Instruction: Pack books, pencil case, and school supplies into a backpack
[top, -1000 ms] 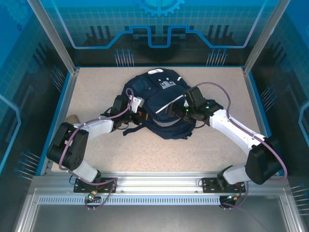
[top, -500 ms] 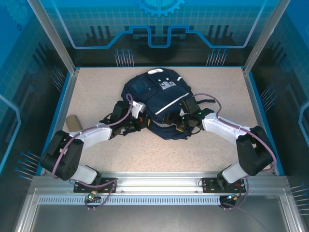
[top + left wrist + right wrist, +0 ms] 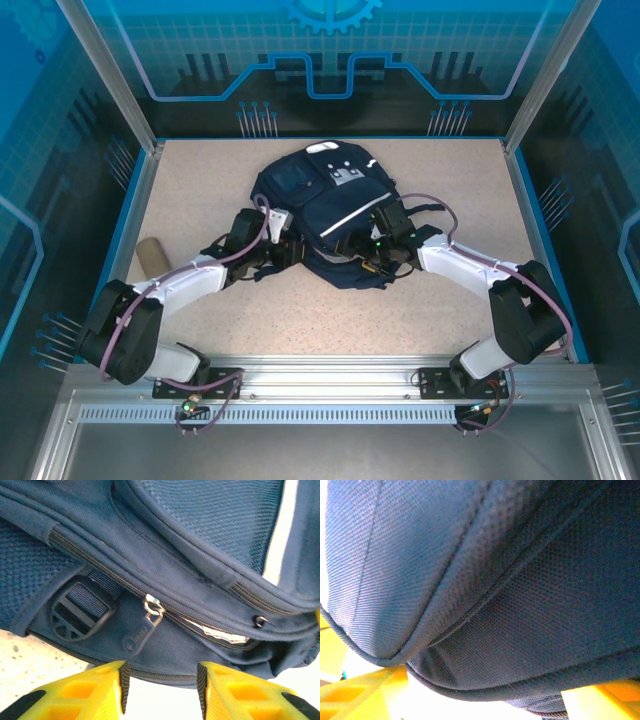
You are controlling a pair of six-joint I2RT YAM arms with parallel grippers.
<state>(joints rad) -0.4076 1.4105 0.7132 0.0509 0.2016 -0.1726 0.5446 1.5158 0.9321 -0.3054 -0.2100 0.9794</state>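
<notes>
The navy backpack [image 3: 320,195] lies flat mid-table, its white-and-grey patch facing up. My left gripper [image 3: 283,248] sits at its near-left edge. In the left wrist view that gripper [image 3: 161,675] is open with nothing between its yellow fingers; the zipper pull [image 3: 142,632] hangs just beyond them on the backpack [image 3: 200,555]. My right gripper [image 3: 372,255] is at the near-right edge. It [image 3: 482,700] is open wide, and a bulge of backpack [image 3: 495,580] fabric hangs between the fingers. The tan pencil case [image 3: 151,254] lies at the table's left edge. The books are hidden.
A black strap buckle [image 3: 75,615] sits left of the zipper pull. The zip stands partly open, with a pale strip [image 3: 220,632] showing in the gap. Dark straps [image 3: 265,272] trail from the backpack's near-left side. Blue walls close in the table.
My left gripper has opened and its arm has shifted slightly left. The right arm came down from the top of the backpack to its near-right edge, then held still.
</notes>
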